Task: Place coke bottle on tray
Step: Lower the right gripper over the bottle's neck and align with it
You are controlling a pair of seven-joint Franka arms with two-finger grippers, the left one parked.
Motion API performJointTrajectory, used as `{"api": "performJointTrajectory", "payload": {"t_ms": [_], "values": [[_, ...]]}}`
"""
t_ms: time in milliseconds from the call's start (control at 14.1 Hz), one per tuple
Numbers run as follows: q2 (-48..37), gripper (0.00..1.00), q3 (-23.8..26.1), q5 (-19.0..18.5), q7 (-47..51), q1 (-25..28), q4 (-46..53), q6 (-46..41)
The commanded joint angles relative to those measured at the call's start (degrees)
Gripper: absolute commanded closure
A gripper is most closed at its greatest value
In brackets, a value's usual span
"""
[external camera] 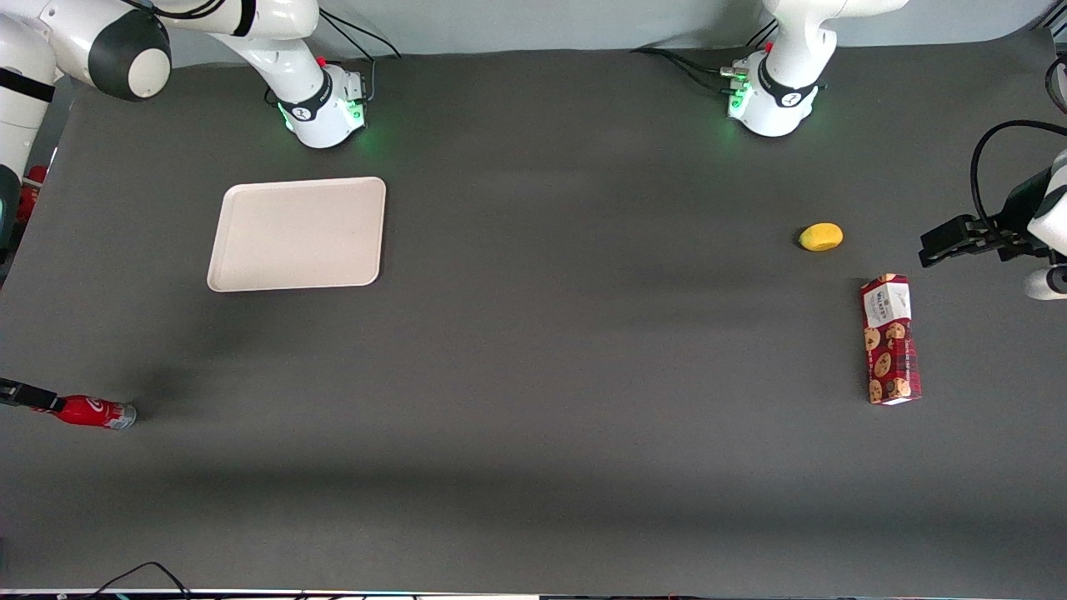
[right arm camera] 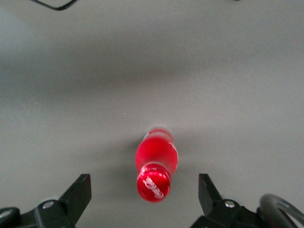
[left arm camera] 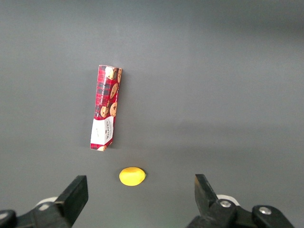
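The coke bottle point(external camera: 93, 412) is a small red bottle with white script and a silvery base. It stands on the dark table at the working arm's end, nearer the front camera than the tray. In the right wrist view I look down on its red cap point(right arm camera: 154, 184). My right gripper point(right arm camera: 144, 180) is open, with one finger on each side of the cap, wide apart and touching nothing. In the front view only a dark finger of the gripper point(external camera: 29, 396) shows at the picture's edge, beside the cap. The cream-beige tray point(external camera: 250, 267) lies flat near the working arm's base with nothing on it.
A red cookie box point(external camera: 890, 339) lies flat toward the parked arm's end, with a yellow lemon point(external camera: 821, 237) a little farther from the front camera. Both also show in the left wrist view: the box point(left arm camera: 106, 107) and the lemon point(left arm camera: 132, 176). A black cable point(external camera: 142, 573) lies at the table's front edge.
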Motion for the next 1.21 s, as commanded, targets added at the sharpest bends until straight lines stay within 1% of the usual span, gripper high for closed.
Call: {"api": "performJointTrajectory", "payload": {"t_ms": [0,426,709,922,1135], "values": [[2.97,0.0,-0.61,1.74,-1.56,-0.33,3.96,-0.27],[4.11,0.0,-0.52,1.83,-1.65,-0.42,3.78,0.34],[4.11,0.0,-0.52,1.22,-1.56,-0.33,3.7,0.25],[4.11,0.0,-0.52,1.13,-1.65,-0.24,3.7,-0.88],[4.11,0.0,-0.52,-0.71,-2.26,0.11,3.43,-1.86]]}}
